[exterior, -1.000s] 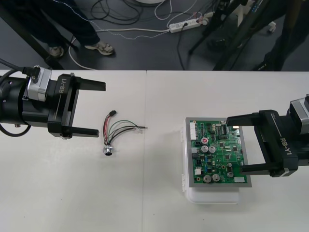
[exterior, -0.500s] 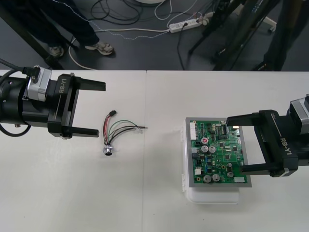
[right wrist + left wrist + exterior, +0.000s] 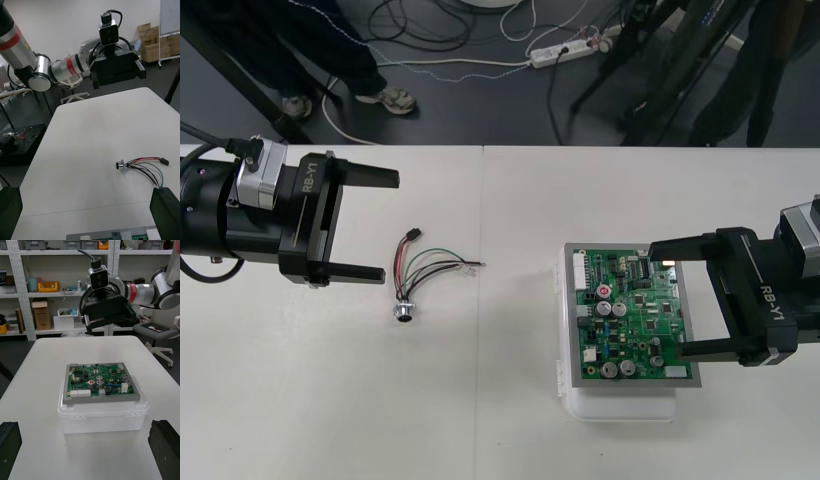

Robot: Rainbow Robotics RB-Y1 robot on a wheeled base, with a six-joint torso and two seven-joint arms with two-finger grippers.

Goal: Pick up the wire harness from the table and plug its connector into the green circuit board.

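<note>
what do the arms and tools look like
The left tool and right tool are black and boxy, each with two flat black fingers and white RB-Y1 lettering on its body. A small camera with a black cable sits on top of each. The arm links are silver with a red ring.

The bench (image 3: pixel 480 400) is a plain pale white with no pattern. The circuit board (image 3: pixel 635 315) is green, speckled with small silver, black and white parts and one round red spot, and it sits inside a grey frame. Its base (image 3: pixel 620 405) is white. The wires (image 3: pixel 435 264) are red, black and green, the plug (image 3: pixel 412 233) is black and the socket (image 3: pixel 403 312) is shiny silver. The left tool (image 3: pixel 389 226) and right tool (image 3: pixel 666 299) are black with white lettering. The left arm (image 3: pixel 41 71) and right arm (image 3: pixel 150 292) are silver, each with a red ring. The floor (image 3: pixel 480 100) is dark grey.
</note>
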